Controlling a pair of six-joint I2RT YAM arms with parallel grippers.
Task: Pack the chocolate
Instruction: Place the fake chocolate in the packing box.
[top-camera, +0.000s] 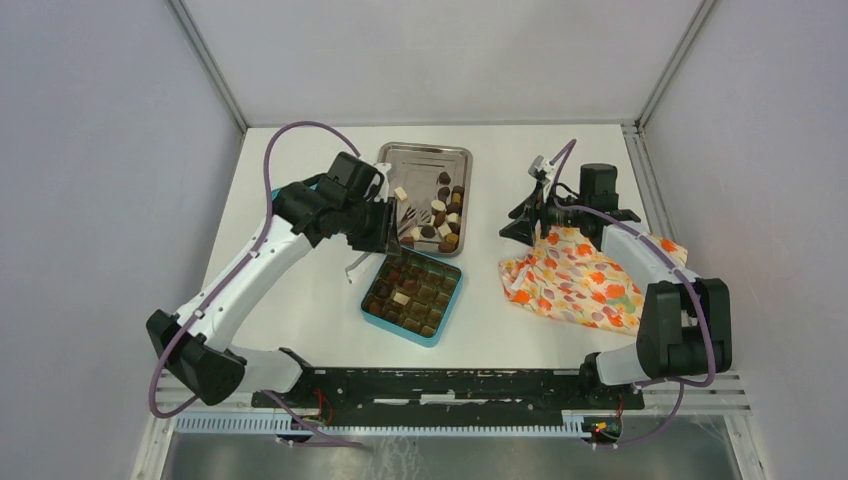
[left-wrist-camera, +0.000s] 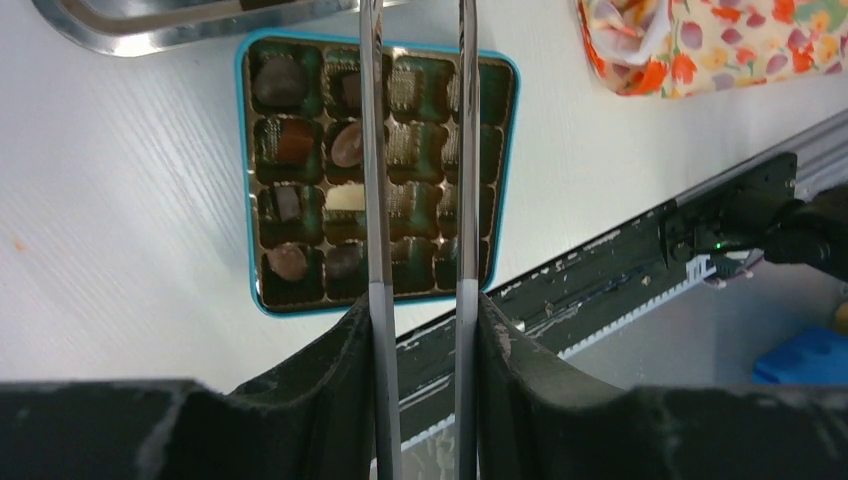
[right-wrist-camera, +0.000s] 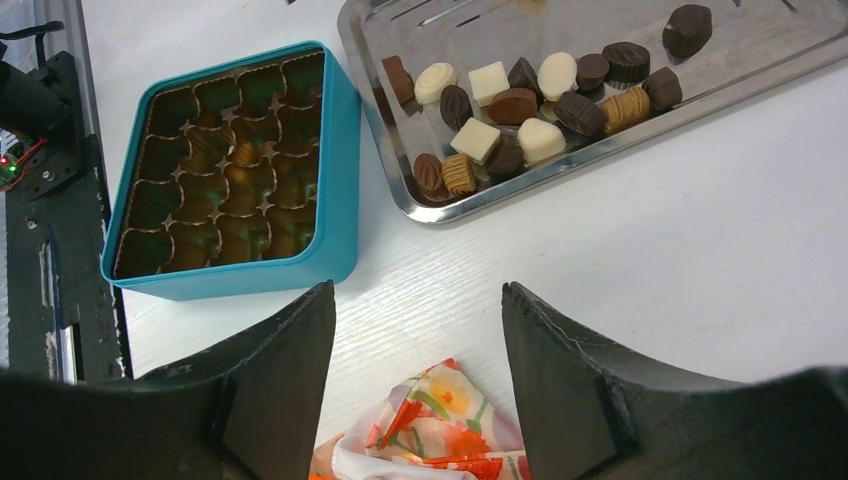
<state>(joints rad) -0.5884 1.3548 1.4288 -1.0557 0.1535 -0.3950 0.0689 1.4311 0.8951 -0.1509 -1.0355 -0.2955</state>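
The left tool (top-camera: 386, 228) was clenched on metal tweezers (left-wrist-camera: 372, 150) whose long axis pointed at the steel tray (top-camera: 425, 152). The loose chocolate (top-camera: 446, 214) lay there, just right of their tips, well apart from the released, empty right tool (right-wrist-camera: 418, 296) above the cloth (top-camera: 580, 282).

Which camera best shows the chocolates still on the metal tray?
The right wrist view: the loose chocolates lie close, each shape and colour distinct. The top view shows them small and hard to tell apart. The left wrist view catches only the tray's rim.
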